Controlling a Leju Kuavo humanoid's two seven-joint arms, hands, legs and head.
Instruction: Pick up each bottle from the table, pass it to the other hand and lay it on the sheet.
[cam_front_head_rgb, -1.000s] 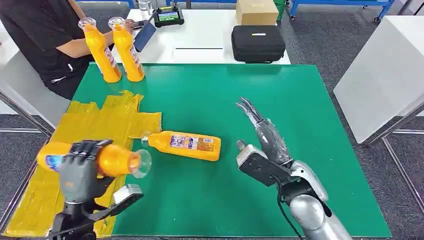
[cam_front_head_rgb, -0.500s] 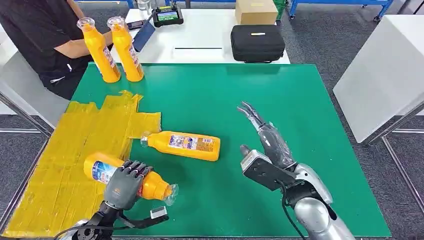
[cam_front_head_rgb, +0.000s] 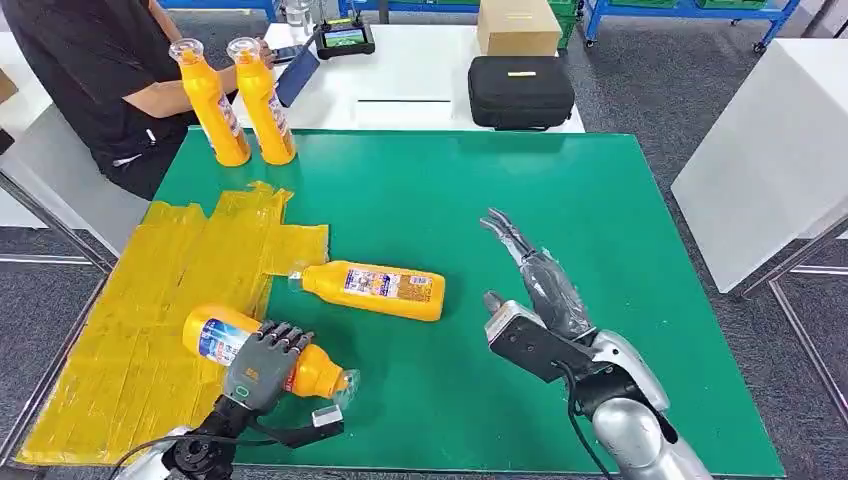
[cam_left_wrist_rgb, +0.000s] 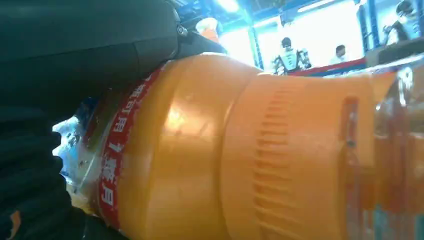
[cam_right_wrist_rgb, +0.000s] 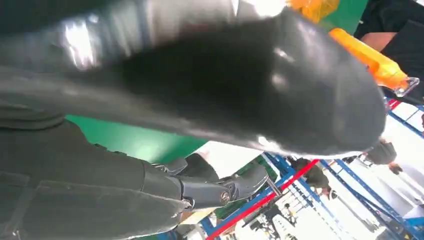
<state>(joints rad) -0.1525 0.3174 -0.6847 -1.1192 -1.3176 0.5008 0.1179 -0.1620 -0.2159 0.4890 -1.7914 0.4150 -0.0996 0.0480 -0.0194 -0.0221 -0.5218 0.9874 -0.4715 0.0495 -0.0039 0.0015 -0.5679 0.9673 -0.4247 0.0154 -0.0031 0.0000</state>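
Observation:
My left hand (cam_front_head_rgb: 262, 366) grips an orange bottle (cam_front_head_rgb: 222, 337) lying on its side, its base over the yellow sheet (cam_front_head_rgb: 150, 300) and its clear cap past the sheet's edge above the green mat. In the left wrist view the same bottle (cam_left_wrist_rgb: 240, 150) is close up, with my dark fingers (cam_left_wrist_rgb: 30, 165) around it. A second orange bottle (cam_front_head_rgb: 372, 290) lies on the mat beside the sheet. Two more bottles (cam_front_head_rgb: 236, 100) stand upright at the far left corner. My right hand (cam_front_head_rgb: 530, 275) hovers over the mat, fingers stretched out and empty.
A person in black sits behind the far left corner, a hand near the upright bottles. A white table behind holds a black case (cam_front_head_rgb: 521, 92), a cardboard box (cam_front_head_rgb: 518, 26) and a tablet (cam_front_head_rgb: 343, 38). A white table (cam_front_head_rgb: 770, 150) stands to the right.
My left hand has brought the bottle down from above the sheet's near left part to lie at the sheet's right edge. My right hand barely moved.

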